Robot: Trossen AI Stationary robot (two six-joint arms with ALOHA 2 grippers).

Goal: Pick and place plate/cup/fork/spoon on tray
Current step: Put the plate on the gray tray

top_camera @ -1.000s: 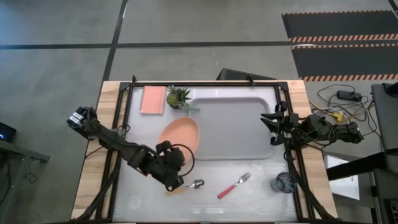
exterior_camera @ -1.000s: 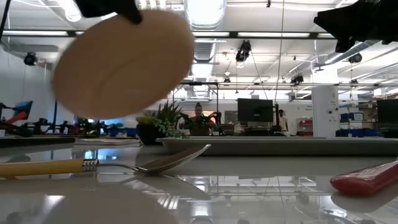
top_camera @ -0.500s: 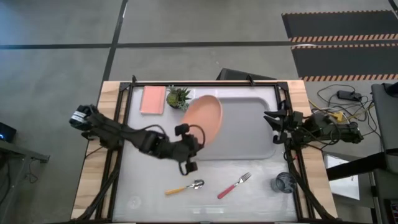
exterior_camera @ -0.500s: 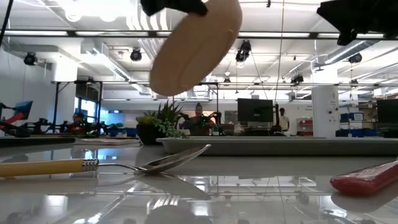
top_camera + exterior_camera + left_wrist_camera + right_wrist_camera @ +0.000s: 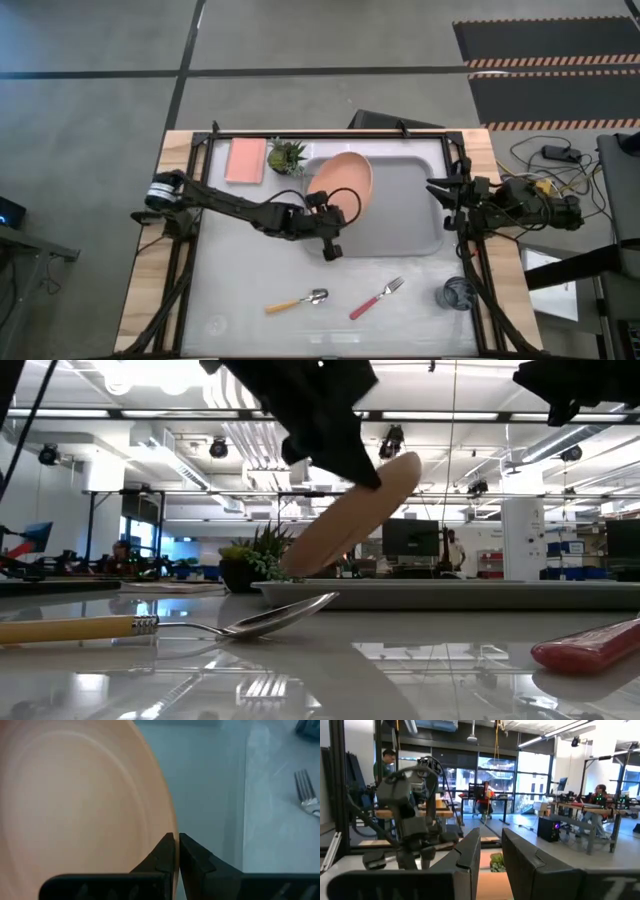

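The salmon-orange plate (image 5: 345,180) hangs tilted over the left part of the light grey tray (image 5: 400,235). My left gripper (image 5: 335,215) is shut on its rim. The plate also shows in the low view (image 5: 350,515) and in the left wrist view (image 5: 75,805). The orange-handled spoon (image 5: 298,300) and the pink-red-handled fork (image 5: 377,298) lie flat on the table near its front edge. The dark grey cup (image 5: 459,294) stands at the front right. My right gripper (image 5: 445,203) is open and empty over the tray's right rim. My left gripper pinches the plate's rim (image 5: 170,827) between its two fingers (image 5: 192,855), at the edge nearest the table's front. The fingers come from the near side. The plate is lifted clear of the tray and tilted, its right side higher in the low view.
A small potted plant (image 5: 287,157) and a pink rectangular pad (image 5: 246,160) sit at the far left, beside the tray's far left corner. A black frame (image 5: 330,133) runs round the table. People and benches show in the room beyond.
My left gripper has carried the plate from above the spoon at the front left toward the far right, over the tray's left part. The plate has come down and tipped steeper on the way. The right arm has kept still.
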